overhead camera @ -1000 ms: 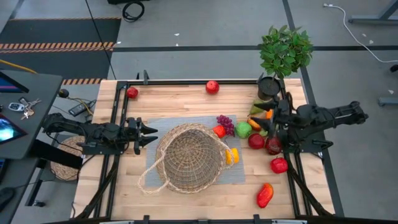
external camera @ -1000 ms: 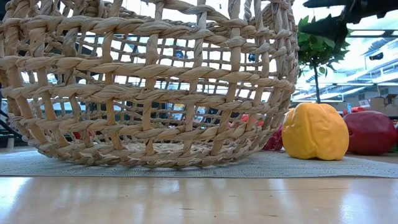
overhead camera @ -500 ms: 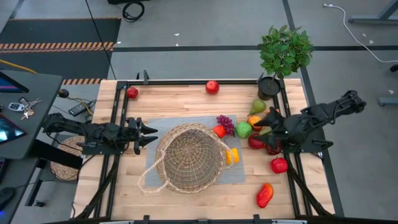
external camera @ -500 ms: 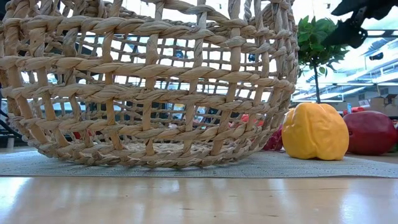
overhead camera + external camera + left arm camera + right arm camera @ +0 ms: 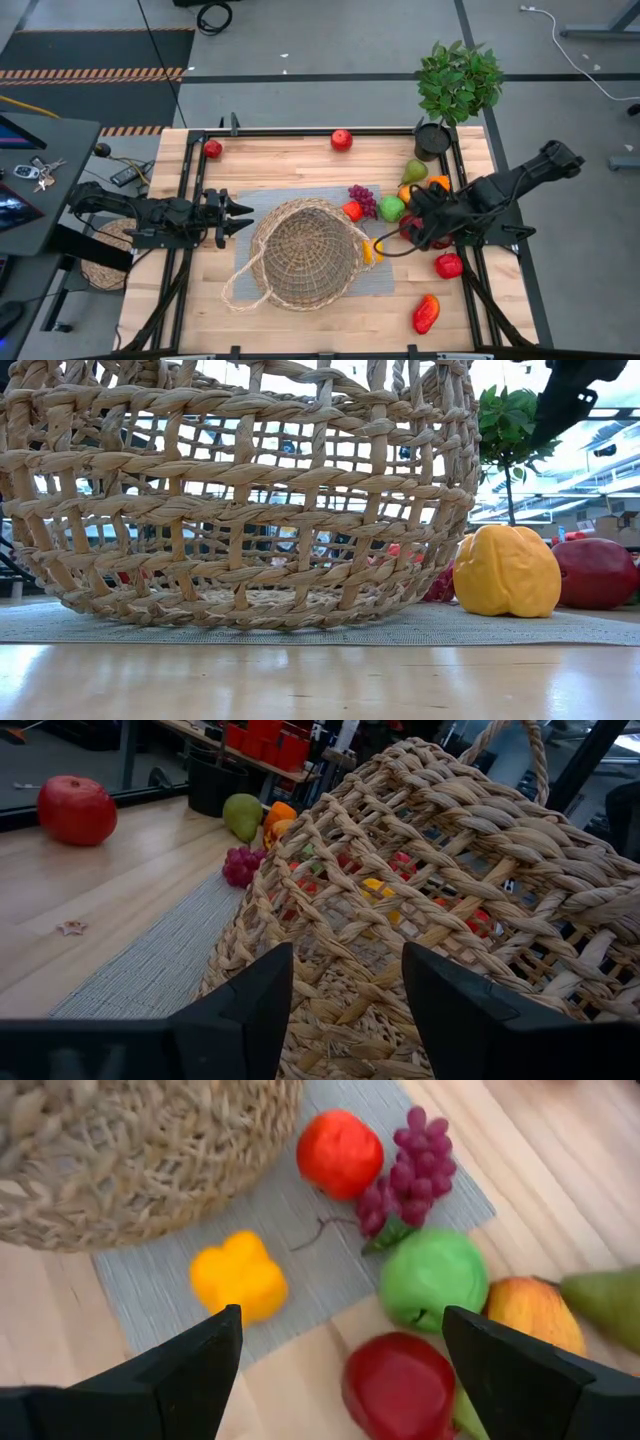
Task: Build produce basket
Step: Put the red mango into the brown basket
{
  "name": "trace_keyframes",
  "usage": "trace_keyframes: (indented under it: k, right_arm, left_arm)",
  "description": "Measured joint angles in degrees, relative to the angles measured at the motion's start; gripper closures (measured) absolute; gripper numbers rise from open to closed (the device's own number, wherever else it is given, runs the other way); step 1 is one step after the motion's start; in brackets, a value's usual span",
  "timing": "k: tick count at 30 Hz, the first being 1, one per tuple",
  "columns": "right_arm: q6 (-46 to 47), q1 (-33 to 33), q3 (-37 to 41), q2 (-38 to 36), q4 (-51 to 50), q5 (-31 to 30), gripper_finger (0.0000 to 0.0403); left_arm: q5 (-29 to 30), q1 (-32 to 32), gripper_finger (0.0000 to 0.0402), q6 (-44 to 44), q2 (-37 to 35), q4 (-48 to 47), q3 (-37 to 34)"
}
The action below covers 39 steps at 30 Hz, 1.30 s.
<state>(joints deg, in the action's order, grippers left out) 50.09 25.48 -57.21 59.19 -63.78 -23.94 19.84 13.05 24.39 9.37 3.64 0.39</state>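
The tan wicker basket (image 5: 303, 252) stands on a grey mat (image 5: 252, 200), filling the low view (image 5: 240, 500). My left gripper (image 5: 248, 217) is open, level, just left of the basket's wall (image 5: 400, 870). My right gripper (image 5: 408, 224) hangs open above the fruit right of the basket. Its wrist view looks down on the yellow pepper (image 5: 238, 1277), red-orange fruit (image 5: 339, 1152), grapes (image 5: 408, 1168), green apple (image 5: 432, 1277) and a red apple (image 5: 400, 1383). The pear (image 5: 415, 171), another red apple (image 5: 448, 265) and the mango (image 5: 426, 313) lie on the wood.
Two red apples (image 5: 341, 139) (image 5: 212, 148) lie near the table's far edge. A potted plant (image 5: 458, 85) stands at the far right corner. A black frame (image 5: 190, 200) runs around the table. Bare wood (image 5: 300, 165) lies between the basket and the far edge.
My right gripper has come down a little over the fruit, and now hangs over the red apple and green apple beside the mat. The left arm, the basket and the fruit have kept still.
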Motion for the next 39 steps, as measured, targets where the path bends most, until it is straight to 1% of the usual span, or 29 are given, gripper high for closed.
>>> trace_keyframes:
  k: [9, 12, 17, 23, 28, 33, 36, 39]
  right_arm:
    - [6.76, 3.52, -6.48, 6.91, -5.72, 1.13, 0.0055]
    - [8.73, 4.39, -7.48, 8.38, -8.14, 1.47, 0.0055]
    - [9.1, 4.98, -7.52, 9.95, -9.34, 3.18, 0.0055]
    - [5.42, 4.93, -7.52, 12.13, -8.95, 5.36, 0.0055]
    - [5.23, 3.69, -7.5, 15.14, -10.14, 3.4, 0.0055]
    - [5.79, 2.85, -7.37, 18.65, -10.07, 3.01, 0.0052]
    - [8.29, 4.46, -5.87, 19.01, -9.99, 3.48, 0.0045]
    - [13.13, 7.37, -3.25, 17.14, -10.96, 5.18, 0.0041]
  left_arm:
    - [0.0, 0.0, 0.0205, 0.0, -0.01, 0.01, 0.02]
    - [0.0, -0.02, 0.0203, 0.02, -0.02, 0.02, 0.0]
    - [0.0, -0.01, 0.0208, 0.02, 0.0, 0.02, -0.01]
    - [0.0, -0.02, 0.0206, -0.01, 0.0, 0.0, 0.01]
    - [0.0, 0.01, 0.0203, 0.02, -0.01, 0.01, 0.01]
    - [0.0, 0.01, 0.0208, 0.02, -0.02, 0.02, 0.01]
    - [0.0, -0.01, 0.0208, 0.01, 0.0, 0.01, 0.0]
    - [0.0, -0.01, 0.0206, -0.01, -0.02, 0.0, 0.0]
